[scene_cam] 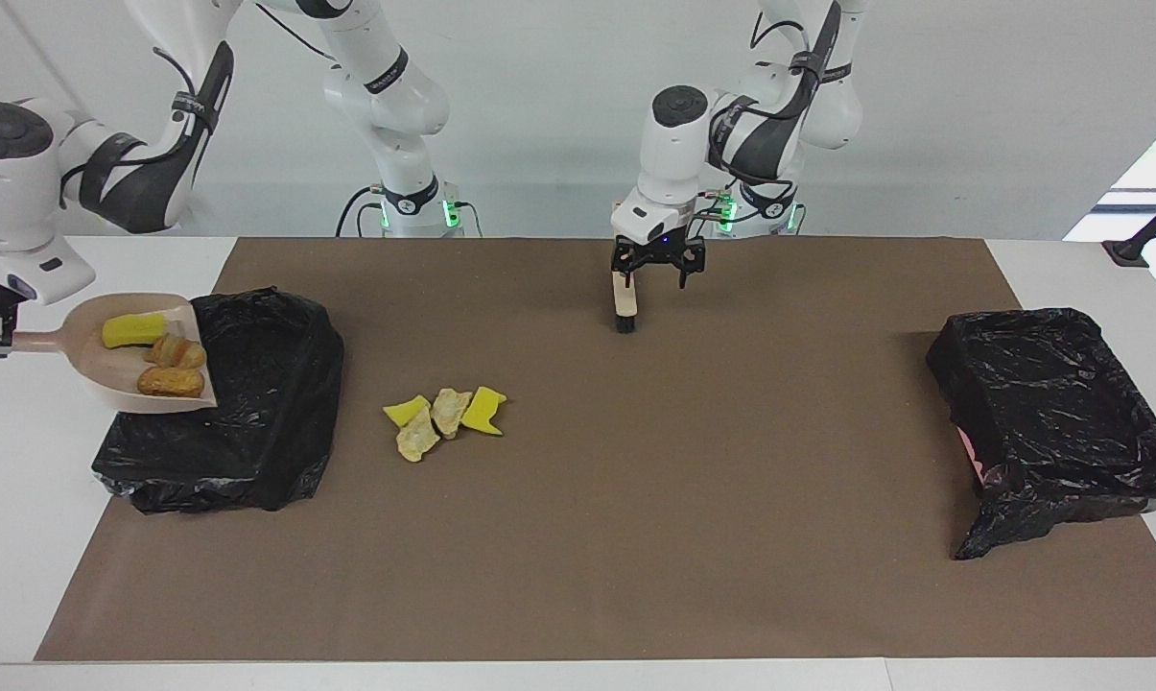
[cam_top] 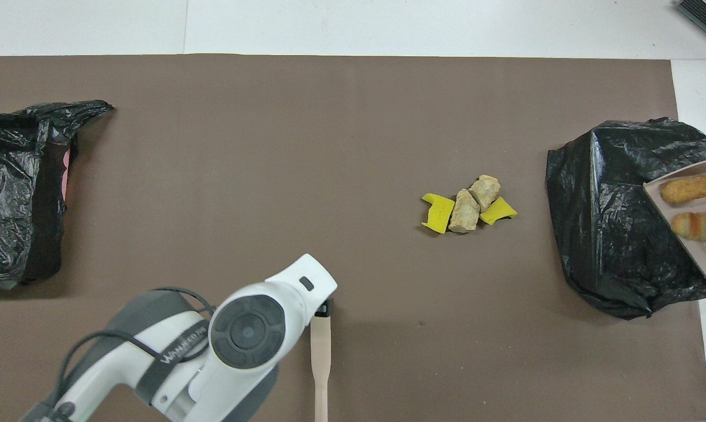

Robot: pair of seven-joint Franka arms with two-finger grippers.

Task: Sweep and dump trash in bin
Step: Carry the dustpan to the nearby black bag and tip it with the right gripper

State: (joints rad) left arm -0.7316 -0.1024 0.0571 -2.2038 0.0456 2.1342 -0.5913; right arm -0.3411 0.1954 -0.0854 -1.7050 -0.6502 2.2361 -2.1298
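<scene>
A: Surface? White table (scene_cam: pixel 21 537), large brown paper mat (scene_cam: pixel 635 537) covering most of it.
B: On the mat?
A: Black plastic-lined bin (scene_cam: pixel 251 422) at the left of facing view, a second black-lined bin (scene_cam: pixel 1057 413) at the right. Cluster of four scraps (scene_cam: pixel 446 415), yellow sponge and beige chunks, left of centre.

Even, diffuse illumination from above; both views are bright and in sharp focus throughout. Shadows are soft and short: a faint one lies on the brown mat (scene_cam: pixel 635 480) under the brush (scene_cam: pixel 625 305), another along the base of each black bin liner (scene_cam: pixel 251 403). The liners carry small specular highlights on their creases. A blown-out bright patch, possibly a window, clips the facing view's upper corner.
</scene>
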